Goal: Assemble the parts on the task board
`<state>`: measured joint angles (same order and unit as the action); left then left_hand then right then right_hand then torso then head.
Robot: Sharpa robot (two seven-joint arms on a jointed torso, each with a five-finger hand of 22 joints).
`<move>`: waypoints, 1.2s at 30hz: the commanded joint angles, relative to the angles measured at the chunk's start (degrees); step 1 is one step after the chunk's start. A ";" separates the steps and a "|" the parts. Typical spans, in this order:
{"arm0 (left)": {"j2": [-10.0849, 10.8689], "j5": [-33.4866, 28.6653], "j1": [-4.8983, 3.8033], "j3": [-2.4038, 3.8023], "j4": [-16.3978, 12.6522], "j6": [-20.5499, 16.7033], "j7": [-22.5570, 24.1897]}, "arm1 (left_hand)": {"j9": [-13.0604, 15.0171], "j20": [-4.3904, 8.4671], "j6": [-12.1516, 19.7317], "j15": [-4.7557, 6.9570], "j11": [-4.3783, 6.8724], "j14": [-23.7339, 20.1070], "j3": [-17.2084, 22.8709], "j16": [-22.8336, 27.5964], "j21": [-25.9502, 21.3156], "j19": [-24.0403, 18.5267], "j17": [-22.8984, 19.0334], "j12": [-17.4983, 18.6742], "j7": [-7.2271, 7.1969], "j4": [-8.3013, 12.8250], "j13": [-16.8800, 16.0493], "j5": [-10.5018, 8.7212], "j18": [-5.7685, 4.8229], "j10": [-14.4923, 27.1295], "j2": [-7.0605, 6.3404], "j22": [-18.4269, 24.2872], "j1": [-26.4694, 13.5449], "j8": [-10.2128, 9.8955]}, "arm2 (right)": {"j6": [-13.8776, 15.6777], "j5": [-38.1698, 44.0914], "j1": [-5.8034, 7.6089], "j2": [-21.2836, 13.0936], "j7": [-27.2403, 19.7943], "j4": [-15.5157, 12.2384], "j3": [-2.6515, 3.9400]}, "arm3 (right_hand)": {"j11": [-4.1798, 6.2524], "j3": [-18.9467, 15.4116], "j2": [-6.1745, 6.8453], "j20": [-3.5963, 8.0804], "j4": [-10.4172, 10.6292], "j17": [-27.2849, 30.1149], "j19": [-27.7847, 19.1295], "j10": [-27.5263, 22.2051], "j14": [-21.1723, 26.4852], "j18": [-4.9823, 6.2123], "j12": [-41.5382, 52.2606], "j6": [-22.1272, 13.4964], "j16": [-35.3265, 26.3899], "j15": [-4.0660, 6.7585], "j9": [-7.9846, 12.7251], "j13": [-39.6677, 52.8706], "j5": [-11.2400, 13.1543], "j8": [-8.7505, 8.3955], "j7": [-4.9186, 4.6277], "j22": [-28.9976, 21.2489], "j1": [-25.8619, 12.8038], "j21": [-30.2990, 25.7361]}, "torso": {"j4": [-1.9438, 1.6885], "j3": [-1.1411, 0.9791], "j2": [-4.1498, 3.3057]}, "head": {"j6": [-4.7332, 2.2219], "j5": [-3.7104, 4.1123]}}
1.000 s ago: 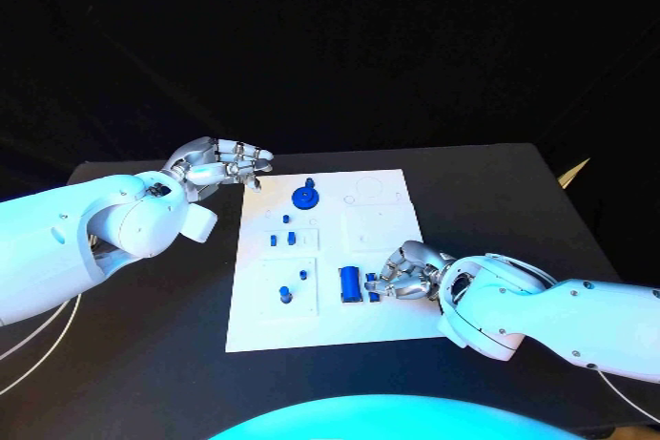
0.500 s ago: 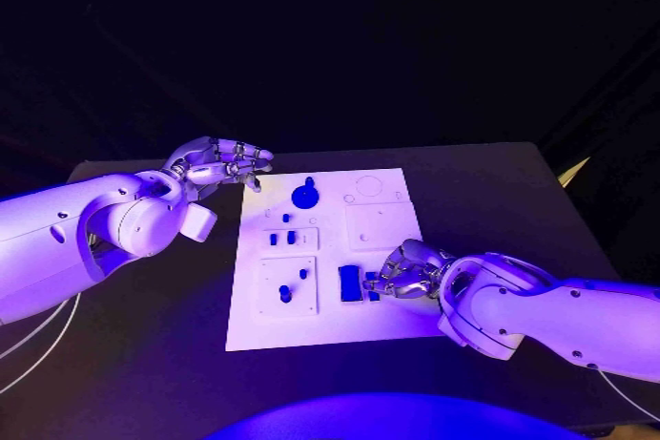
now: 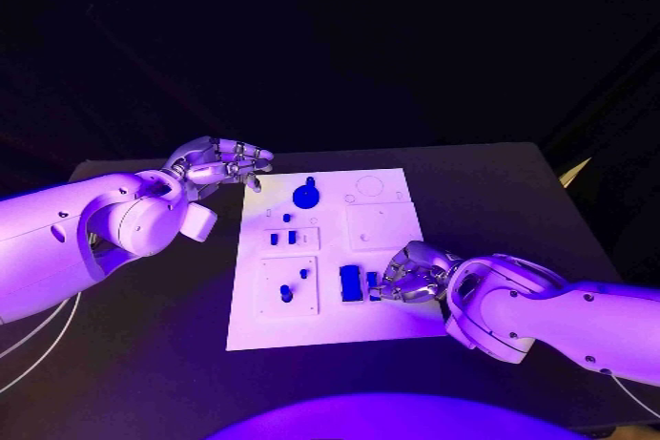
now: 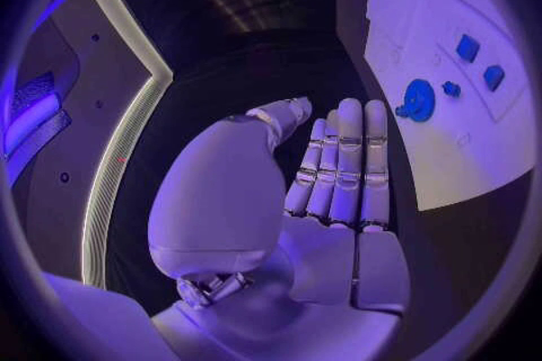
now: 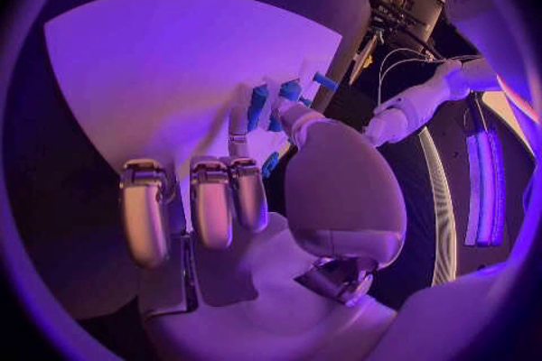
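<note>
white task board (image 3: 392, 232) lies mid-frame on the black table (image 3: 509, 192). right hand (image 3: 407, 274) at the board's lower right, fingers curled onto a small blue part (image 3: 373, 286) just beside a bigger blue block (image 3: 351, 282); looks pinched, hard to be sure. left hand (image 3: 220, 161) hovers at the board's upper left corner, fingers loosely apart, holding nothing. round blue part (image 3: 305, 195) sits upper centre of the board.
</note>
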<state>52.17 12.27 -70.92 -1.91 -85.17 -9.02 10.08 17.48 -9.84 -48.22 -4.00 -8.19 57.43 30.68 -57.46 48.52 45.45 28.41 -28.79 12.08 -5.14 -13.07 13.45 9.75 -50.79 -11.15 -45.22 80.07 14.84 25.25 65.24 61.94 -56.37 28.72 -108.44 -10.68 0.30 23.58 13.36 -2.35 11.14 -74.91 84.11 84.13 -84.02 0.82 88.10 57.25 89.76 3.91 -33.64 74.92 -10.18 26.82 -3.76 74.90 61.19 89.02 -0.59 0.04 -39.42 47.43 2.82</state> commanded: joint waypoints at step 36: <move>-0.06 -0.27 -0.03 0.03 0.03 0.94 0.20 | 0.05 -0.20 0.35 -0.17 -0.06 -0.43 0.14 0.26 -0.30 0.29 0.08 -0.38 -0.02 -0.16 0.12 0.28 0.70 0.43 0.28 0.08 0.05 0.12 | -0.70 2.41 -0.64 0.21 -1.43 1.19 0.04 | 0.22 -1.06 -0.73 0.22 -0.20 -15.01 5.54 4.97 -5.96 -0.61 0.16 0.44 0.21 0.16 0.19 14.14 1.02 -0.47 0.13 14.80 1.78 -0.13 | 0.03 0.01 0.03 | 0.24 -0.14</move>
<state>52.15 12.27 -70.92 -1.91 -85.07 -8.93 9.98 17.48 -9.84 -48.23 -4.21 -8.19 57.21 30.68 -57.46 48.52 45.45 28.39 -28.79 12.07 -5.14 -13.01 13.45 9.75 -50.79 -11.15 -45.23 80.07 14.84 24.01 66.98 61.39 -56.00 27.85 -107.05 -10.62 0.30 22.65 12.90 -2.36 10.80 -74.91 84.11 84.13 -84.02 0.82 88.10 57.51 89.76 3.90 -33.16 74.91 -9.18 25.95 -3.50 74.94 63.44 89.02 -0.59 0.04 -39.42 47.70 2.70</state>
